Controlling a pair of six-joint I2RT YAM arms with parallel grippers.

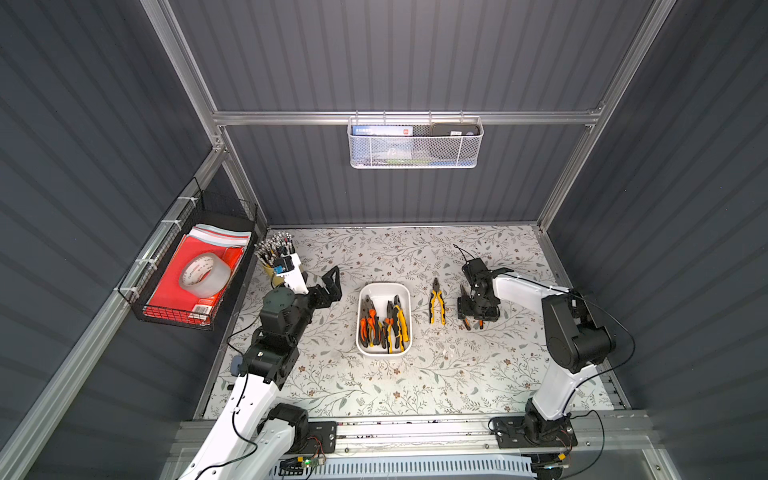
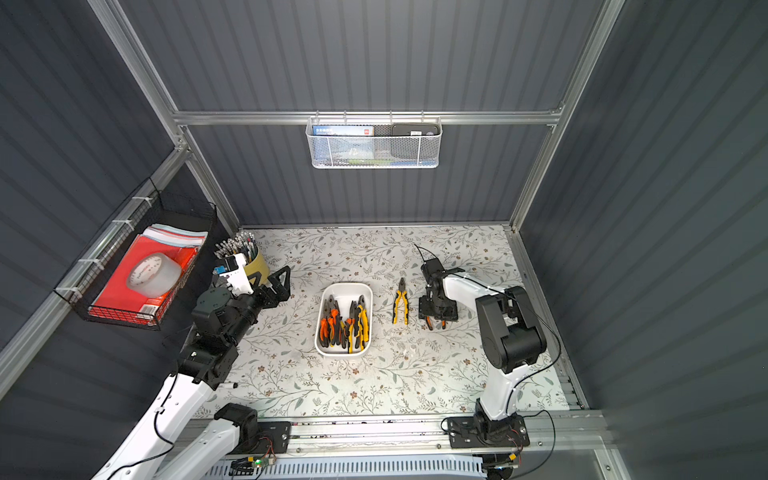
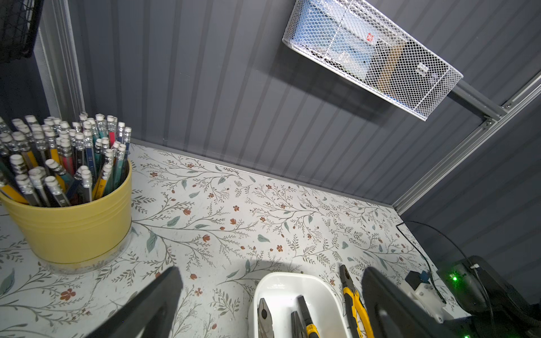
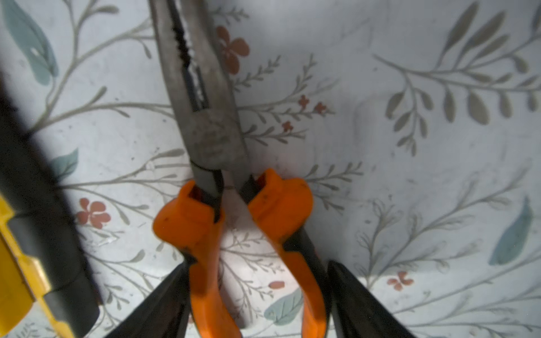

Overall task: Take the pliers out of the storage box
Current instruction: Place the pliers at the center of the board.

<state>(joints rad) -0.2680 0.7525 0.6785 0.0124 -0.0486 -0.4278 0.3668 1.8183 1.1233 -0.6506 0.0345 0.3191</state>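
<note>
Orange-handled pliers [image 4: 210,140], laid on bench [image 1: 374,386] at 3 o'clock of storage box [image 1: 384,291] w/ yellow pair [image 1: 436,301] between, are straddled by R fingers [image 4: 360,307]; L fingers [image 3: 155,301] are held spread at 10 o'clock; more pliers [image 1: 384,324] are seen in box.

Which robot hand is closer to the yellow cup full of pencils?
Left. The left gripper is just beside the yellow pencil cup, not touching it. The right gripper is across the table, beyond the storage box, over the orange-handled pliers.

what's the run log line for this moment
left tool: open, empty | right tool: straddling orange-handled long-nosed pliers on floral table, grip unclear | white plastic storage box: several pliers inside
</note>
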